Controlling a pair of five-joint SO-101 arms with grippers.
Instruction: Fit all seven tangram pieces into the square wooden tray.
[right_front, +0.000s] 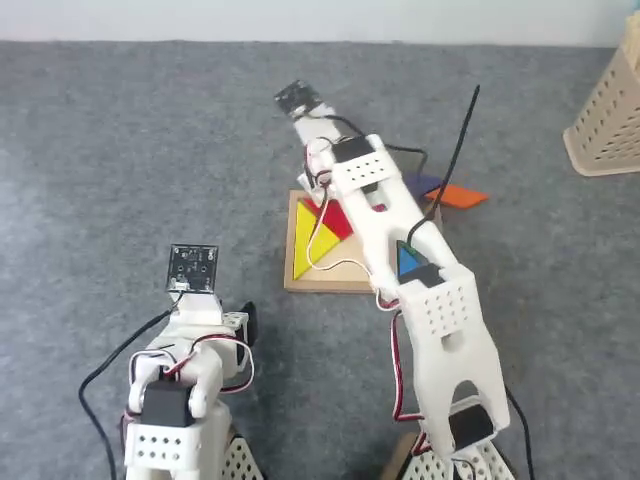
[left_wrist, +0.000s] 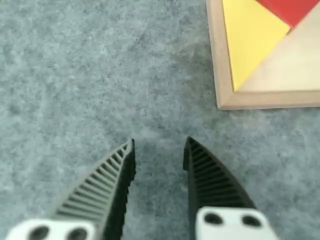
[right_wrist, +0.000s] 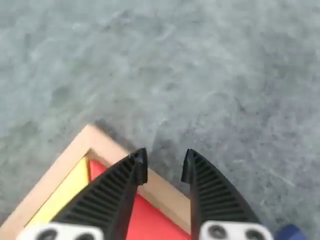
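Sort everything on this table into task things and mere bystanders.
For the job: wooden tray; yellow triangle and red piece inside it; blue piece; orange piece; purple piece.
Lying about: slatted basket; grey carpet.

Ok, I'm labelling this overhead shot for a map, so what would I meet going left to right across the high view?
White left arm → yellow triangle piece in the square wooden tray → red triangle piece → blue triangle piece → orange flat piece → beige slotted basket.
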